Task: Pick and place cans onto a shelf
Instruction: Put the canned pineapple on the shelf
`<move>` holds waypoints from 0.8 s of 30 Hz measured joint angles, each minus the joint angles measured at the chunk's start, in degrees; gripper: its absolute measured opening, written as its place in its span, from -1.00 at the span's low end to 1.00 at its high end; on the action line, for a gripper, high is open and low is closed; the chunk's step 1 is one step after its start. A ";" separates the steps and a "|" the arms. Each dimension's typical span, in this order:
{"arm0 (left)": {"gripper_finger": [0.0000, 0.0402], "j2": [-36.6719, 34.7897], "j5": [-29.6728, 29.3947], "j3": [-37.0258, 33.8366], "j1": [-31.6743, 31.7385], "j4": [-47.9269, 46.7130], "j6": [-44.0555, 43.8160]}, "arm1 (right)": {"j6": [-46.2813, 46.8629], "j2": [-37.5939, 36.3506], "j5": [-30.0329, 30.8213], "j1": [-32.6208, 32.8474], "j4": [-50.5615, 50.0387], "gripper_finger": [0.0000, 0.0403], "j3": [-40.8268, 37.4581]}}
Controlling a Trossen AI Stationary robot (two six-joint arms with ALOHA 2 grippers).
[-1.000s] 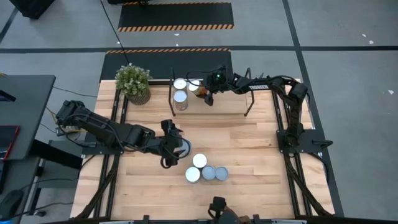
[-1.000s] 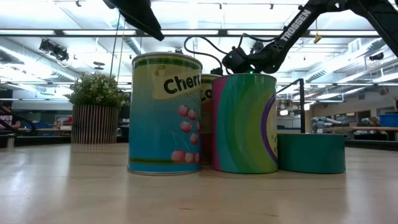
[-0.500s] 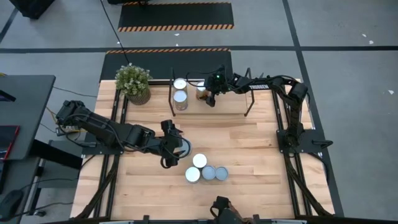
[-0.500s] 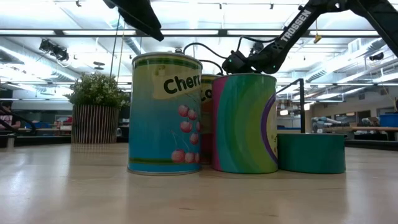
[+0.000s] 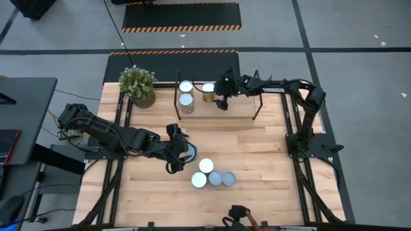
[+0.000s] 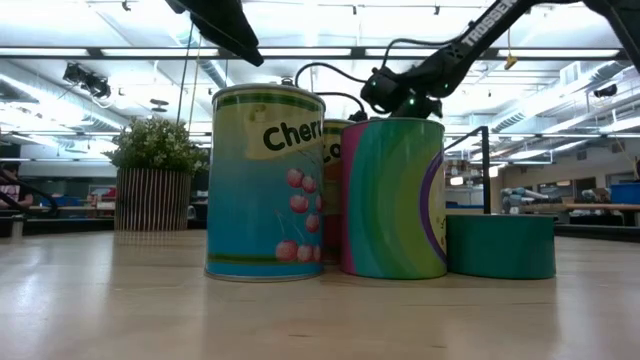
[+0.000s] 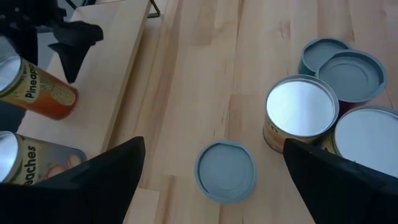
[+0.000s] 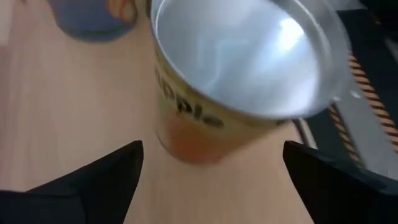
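The shelf (image 5: 239,108) stands at the table's far side. Two white-topped cans (image 5: 186,94) stand at its left end, and an orange pineapple can (image 5: 208,90) stands upright beside them. My right gripper (image 5: 222,102) is open just right of the pineapple can (image 8: 236,81), touching nothing. My left gripper (image 5: 183,152) is open high over the table's middle. Its fingers are well above a low blue-grey can (image 7: 225,171) without touching it. Several more cans (image 5: 213,174) stand in a cluster on the table to its right.
A potted plant (image 5: 138,85) stands at the table's far left, beside the shelf. The can cluster fills the low view close up, with a cherry can (image 6: 265,180) and a low teal can (image 6: 500,245). Bare wood lies between the cluster and the shelf.
My right gripper has set the pineapple can upright on the shelf, let go of it and drawn back toward the table's right edge. The can now stands alone with its white top showing.
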 joint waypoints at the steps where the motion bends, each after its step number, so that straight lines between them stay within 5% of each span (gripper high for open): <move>1: 0.93 0.00 0.00 0.00 0.00 -0.01 0.01 | -0.66 -0.50 2.00 0.13 -1.28 0.95 0.00; 10: 0.93 0.00 0.00 0.00 0.00 0.00 -0.01 | -1.31 -1.60 20.88 0.63 1.30 0.88 0.00; 24: 0.93 0.00 0.02 0.00 0.00 -0.03 0.57 | -1.38 -1.56 13.91 1.61 10.11 0.87 0.00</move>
